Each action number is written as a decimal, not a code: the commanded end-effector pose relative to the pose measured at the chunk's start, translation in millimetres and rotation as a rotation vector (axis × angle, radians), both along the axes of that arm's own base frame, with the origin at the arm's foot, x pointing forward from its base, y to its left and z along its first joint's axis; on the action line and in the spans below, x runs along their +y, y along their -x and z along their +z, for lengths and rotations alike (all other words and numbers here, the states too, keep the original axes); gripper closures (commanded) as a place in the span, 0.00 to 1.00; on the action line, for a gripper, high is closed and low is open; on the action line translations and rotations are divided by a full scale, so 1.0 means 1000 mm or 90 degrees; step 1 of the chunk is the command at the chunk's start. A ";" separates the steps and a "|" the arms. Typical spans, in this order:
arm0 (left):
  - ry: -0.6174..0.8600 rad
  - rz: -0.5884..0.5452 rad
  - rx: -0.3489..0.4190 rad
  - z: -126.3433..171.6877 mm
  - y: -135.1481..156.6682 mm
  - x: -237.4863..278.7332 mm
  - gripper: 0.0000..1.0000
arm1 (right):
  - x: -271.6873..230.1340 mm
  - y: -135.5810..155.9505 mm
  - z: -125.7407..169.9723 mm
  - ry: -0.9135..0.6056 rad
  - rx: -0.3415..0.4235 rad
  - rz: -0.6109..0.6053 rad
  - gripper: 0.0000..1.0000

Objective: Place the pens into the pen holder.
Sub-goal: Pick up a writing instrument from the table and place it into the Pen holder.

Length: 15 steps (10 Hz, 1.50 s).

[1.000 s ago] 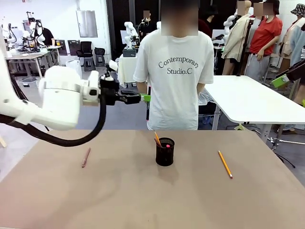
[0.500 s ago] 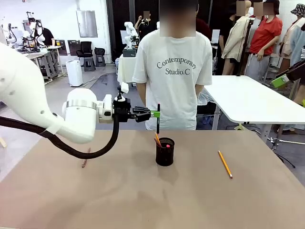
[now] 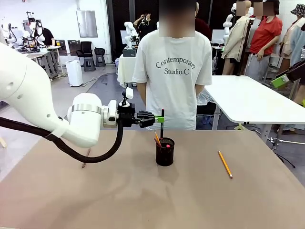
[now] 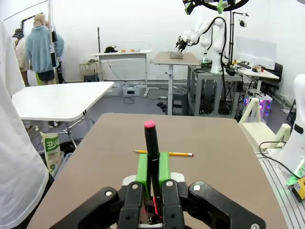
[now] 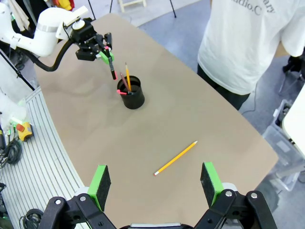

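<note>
Your left gripper clamped on black pen, upright just above pen holder, mid-table. Holder has three sticks inside. Left for you: yellow pencil toward right edge, reddish-brown pen toward left edge. Right gripper wide, empty.

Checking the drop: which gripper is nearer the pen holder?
Left. The left gripper, shut on the black pen, hangs close by the pen holder; the right gripper is far off, beyond the yellow pencil.

Bright even indoor light; soft shadows; sharp.
</note>
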<state>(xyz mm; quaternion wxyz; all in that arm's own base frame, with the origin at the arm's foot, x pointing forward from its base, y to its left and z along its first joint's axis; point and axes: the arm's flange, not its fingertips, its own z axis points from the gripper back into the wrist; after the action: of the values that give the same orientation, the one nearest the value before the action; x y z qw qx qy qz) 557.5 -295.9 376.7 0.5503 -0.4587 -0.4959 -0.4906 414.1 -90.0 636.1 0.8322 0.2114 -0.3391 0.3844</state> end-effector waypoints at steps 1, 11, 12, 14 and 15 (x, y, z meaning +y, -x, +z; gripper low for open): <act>0.000 0.002 -0.001 0.001 -0.001 0.001 1.00 | 0.000 0.000 0.001 -0.001 -0.002 0.002 0.00; -0.006 -0.067 -0.052 -0.063 -0.037 -0.007 1.00 | 0.000 0.000 0.001 -0.001 -0.002 0.002 0.00; -0.012 -0.069 -0.047 -0.070 -0.036 -0.009 1.00 | 0.000 0.000 0.001 -0.001 -0.002 0.002 0.00; -0.010 -0.069 -0.035 -0.075 -0.035 -0.010 0.81 | 0.000 0.000 0.001 -0.001 -0.002 0.002 0.00; -0.006 -0.067 -0.038 -0.072 -0.033 -0.009 0.61 | 0.000 0.000 0.001 -0.001 -0.002 0.002 0.00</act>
<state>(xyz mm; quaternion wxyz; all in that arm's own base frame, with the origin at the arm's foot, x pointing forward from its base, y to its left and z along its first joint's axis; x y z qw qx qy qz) 589.1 -304.3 300.1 0.5184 -0.4644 -0.4826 -0.5316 414.1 -90.0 636.1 0.8322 0.2114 -0.3391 0.3844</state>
